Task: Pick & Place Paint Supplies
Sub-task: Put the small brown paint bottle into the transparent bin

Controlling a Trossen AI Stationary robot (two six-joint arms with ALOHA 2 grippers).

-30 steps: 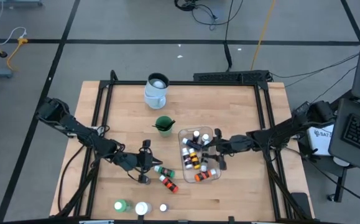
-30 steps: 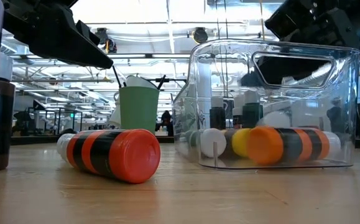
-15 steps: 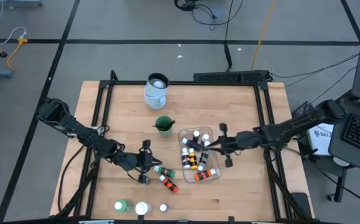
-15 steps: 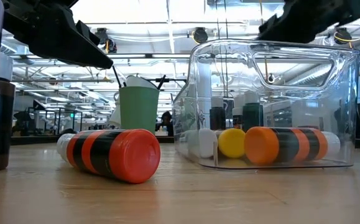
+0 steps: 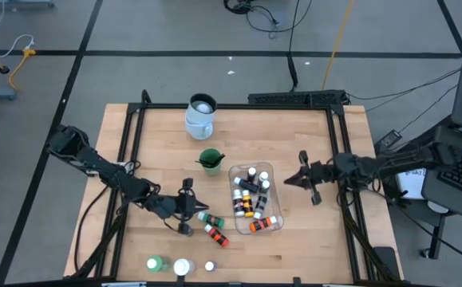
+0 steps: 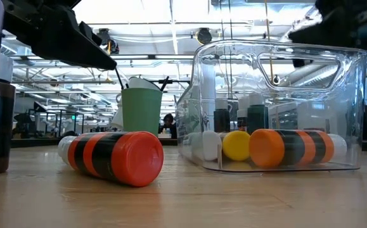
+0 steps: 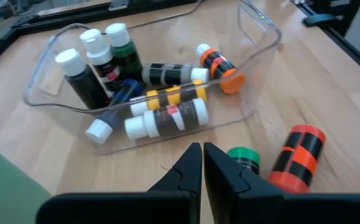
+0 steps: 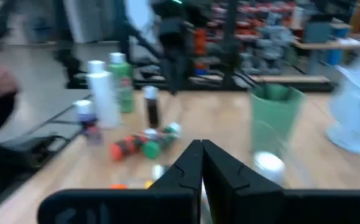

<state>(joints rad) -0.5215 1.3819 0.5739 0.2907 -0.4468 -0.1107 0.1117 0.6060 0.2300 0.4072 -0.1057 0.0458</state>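
Our left gripper (image 5: 187, 209), fingers pinched together and empty, sits just beside the orange-and-black paint bottle (image 5: 215, 234), lying slantwise outside the clear tub (image 5: 272, 199); the right gripper (image 5: 292, 179), also closed, hangs farther off.

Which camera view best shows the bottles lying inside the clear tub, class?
The left wrist view: it looks down into the clear tub, so each bottle and cap colour shows. The high view shows them small; the low view, through the tub's wall; the right wrist view, hardly at all.
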